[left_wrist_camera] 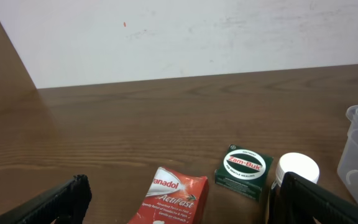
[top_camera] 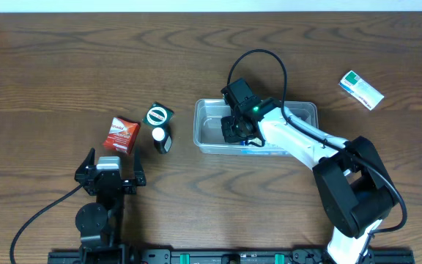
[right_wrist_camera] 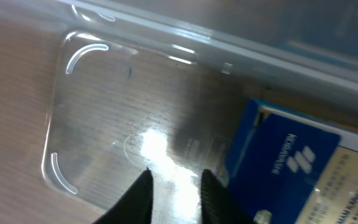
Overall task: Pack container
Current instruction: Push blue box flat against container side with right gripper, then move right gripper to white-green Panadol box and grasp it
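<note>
The brown wooden table [top_camera: 64, 59] carries everything. The white right arm [top_camera: 299, 139] reaches from the near edge into the clear, shallow plastic container with rounded corners [top_camera: 299, 105], which stands about in the middle of the table.

The right claw [top_camera: 237, 130] is inside the container, low over its left half. In the wrist view its two tips are only a little spread. Only the clear floor shows between them, so it pinches nothing.

One thing lies in the container: a blue cardboard box with white print [right_wrist_camera: 284, 162], flat on the floor just to the right of the claw, along the near wall. I judge it is laid at the side so that room is left for other items.

The left claw [top_camera: 113, 163] rests far left of the container and nearer the front edge, fully spread and empty.

Not yet packed, left of the container, are a red Panadol packet [top_camera: 123, 134], a dark green Zam-Buk box [top_camera: 159, 115] and a small dark bottle with a white cap [top_camera: 163, 139]. A white box with green print [top_camera: 362, 89] lies to the right of the container, further back.
</note>
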